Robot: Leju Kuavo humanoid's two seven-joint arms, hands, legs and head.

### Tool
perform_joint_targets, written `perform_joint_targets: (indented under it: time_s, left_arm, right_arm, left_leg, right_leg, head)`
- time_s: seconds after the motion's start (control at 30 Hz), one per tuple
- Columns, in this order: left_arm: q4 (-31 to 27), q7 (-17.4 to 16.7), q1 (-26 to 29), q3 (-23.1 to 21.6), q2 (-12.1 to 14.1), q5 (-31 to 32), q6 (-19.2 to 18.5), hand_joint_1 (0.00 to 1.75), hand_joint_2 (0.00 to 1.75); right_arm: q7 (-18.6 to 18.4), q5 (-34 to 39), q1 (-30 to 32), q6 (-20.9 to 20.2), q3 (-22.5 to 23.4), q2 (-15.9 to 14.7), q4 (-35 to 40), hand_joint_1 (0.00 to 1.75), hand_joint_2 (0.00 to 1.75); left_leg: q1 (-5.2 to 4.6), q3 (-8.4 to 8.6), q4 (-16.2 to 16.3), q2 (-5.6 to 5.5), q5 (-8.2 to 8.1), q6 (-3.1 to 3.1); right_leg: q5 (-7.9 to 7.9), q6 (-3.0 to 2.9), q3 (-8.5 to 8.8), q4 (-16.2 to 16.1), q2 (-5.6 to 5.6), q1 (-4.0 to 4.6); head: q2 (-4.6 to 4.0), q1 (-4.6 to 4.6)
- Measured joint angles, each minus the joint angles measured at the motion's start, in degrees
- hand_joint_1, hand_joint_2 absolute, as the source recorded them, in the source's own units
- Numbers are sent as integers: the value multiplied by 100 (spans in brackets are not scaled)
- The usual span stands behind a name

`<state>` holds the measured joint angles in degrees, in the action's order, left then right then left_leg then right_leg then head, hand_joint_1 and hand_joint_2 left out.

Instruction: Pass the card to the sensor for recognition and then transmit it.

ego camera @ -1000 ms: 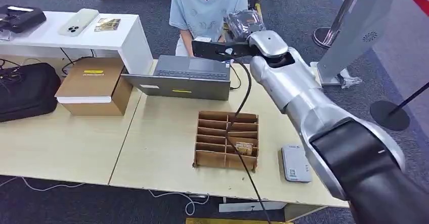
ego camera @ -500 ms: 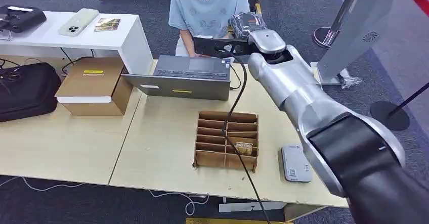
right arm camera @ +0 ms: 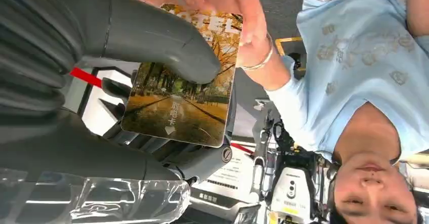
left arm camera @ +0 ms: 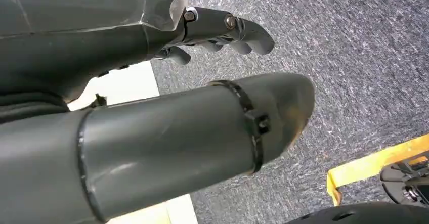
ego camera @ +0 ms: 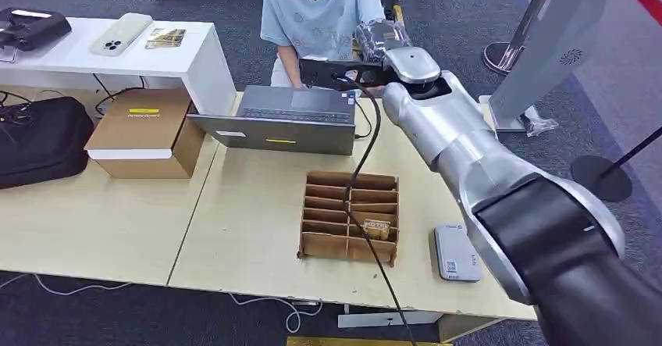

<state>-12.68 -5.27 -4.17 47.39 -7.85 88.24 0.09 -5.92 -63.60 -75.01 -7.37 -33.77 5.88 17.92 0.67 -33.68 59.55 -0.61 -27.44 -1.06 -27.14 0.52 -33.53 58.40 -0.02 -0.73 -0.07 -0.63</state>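
Note:
My right hand [ego camera: 377,37] reaches out past the laptop toward a person [ego camera: 316,10] in a light blue shirt. In the right wrist view the right hand [right arm camera: 66,148] pinches a card [right arm camera: 182,107] printed with an autumn road between its thumb [right arm camera: 157,37] and fingers. The person's hand [right arm camera: 222,1] grips the card's far end. The grey card sensor [ego camera: 456,252] lies on the table near its front right edge, well behind my hand. My left hand [left arm camera: 126,47] hangs over carpet, fingers apart, holding nothing.
A brown slotted card box [ego camera: 350,217] with one card [ego camera: 376,228] in it stands mid-table [ego camera: 234,221]. A grey laptop [ego camera: 293,119] sits beyond it, a cardboard box [ego camera: 144,131] and black bag [ego camera: 39,139] to the left. A black cable [ego camera: 367,174] hangs from my right wrist.
My right arm has pushed slightly farther out toward the person, carrying the card with it. Everything on the table has stayed put.

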Motion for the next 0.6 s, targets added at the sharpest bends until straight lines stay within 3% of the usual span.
perform_joint_targets:
  time_s: [0.23,0.27,0.3,0.33,0.6]
  left_arm:
    - [0,0,0,-28,2,2,-4,0,0]
    - [0,0,0,-28,2,2,-4,0,0]
    - [0,0,0,-30,2,2,-4,0,0]
    - [0,-2,1,-31,2,2,-4,0,0]
    - [0,-15,3,-31,4,0,9,0,0]
  right_arm:
    - [11,-79,1,26,0,0,-9,175,175]
    - [11,-79,1,28,0,0,-9,56,175]
    - [11,-79,1,35,0,0,-9,56,175]
    - [11,-83,1,44,0,0,-9,0,175]
    - [9,-96,3,181,33,0,-9,0,175]
  left_leg:
    - [0,0,0,0,0,0]
    - [0,0,0,0,0,0]
    - [0,0,0,0,0,0]
    - [0,0,0,0,0,0]
    - [0,0,0,0,0,0]
  right_leg:
    - [0,0,-1,0,0,0]
    - [0,0,-1,0,0,0]
    - [0,0,-1,0,0,0]
    - [0,0,-1,0,0,0]
    - [0,0,-1,0,0,0]
  head:
    - [0,0]
    - [0,0]
    - [0,0]
    - [0,0]
    - [0,0]
